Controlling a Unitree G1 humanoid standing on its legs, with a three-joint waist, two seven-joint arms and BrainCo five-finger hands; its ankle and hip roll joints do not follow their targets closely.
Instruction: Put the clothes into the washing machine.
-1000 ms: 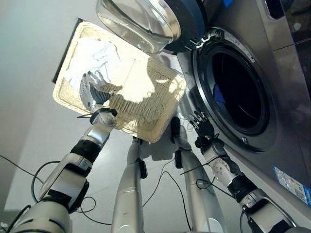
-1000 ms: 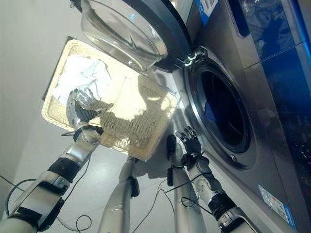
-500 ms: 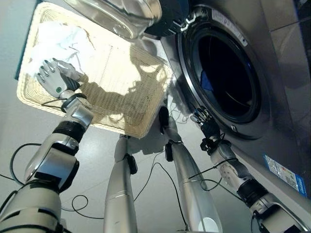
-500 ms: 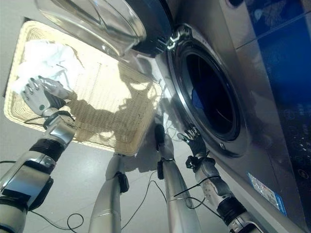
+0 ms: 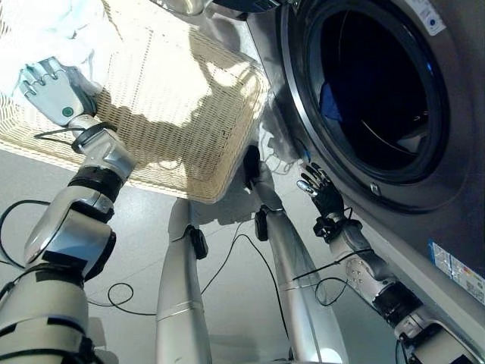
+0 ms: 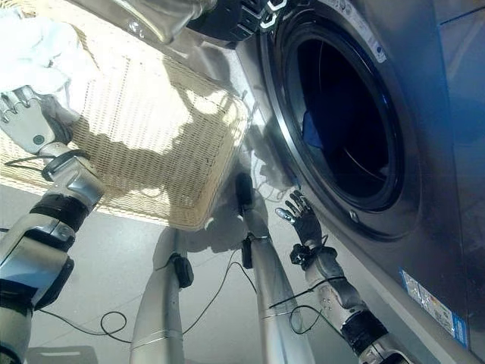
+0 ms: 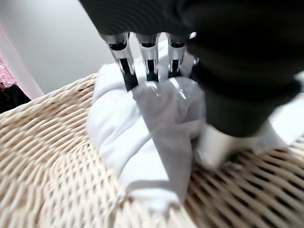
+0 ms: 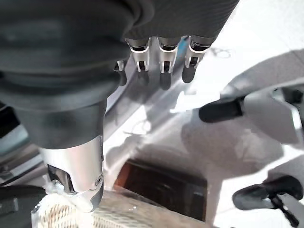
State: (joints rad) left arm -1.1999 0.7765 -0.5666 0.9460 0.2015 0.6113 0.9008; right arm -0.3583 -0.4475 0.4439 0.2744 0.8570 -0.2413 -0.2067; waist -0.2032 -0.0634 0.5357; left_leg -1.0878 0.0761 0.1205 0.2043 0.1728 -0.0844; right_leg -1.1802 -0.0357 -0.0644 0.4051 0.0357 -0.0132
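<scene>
White cloth, soft and crumpled into rounded folds, lies at the upper left of the head views: this is the white garment (image 6: 42, 45), resting in the far corner of the wicker basket (image 5: 189, 114). The left hand (image 5: 51, 89) is right at it; its wrist view shows the fingers (image 7: 142, 66) reaching down into the folds with the thumb against the cloth, though whether they have actually closed on it I cannot tell. The step in hand looks like the pickup, and the next move calls for a firm gather of the loose fabric, a lift clear of the basket rim, then a carry across to the right. The basket is a shallow rectangular tray of pale woven cane, ribbed and open in texture. Further right stands the washing machine (image 5: 455, 152), smooth grey metal with a round dark drum opening (image 5: 371, 83) ringed by a glossy black bezel; something blue (image 6: 312, 129) already lies inside. At lower right, the right hand (image 6: 303, 221) hangs below the opening with fingers spread and relaxed, holding nothing.
</scene>
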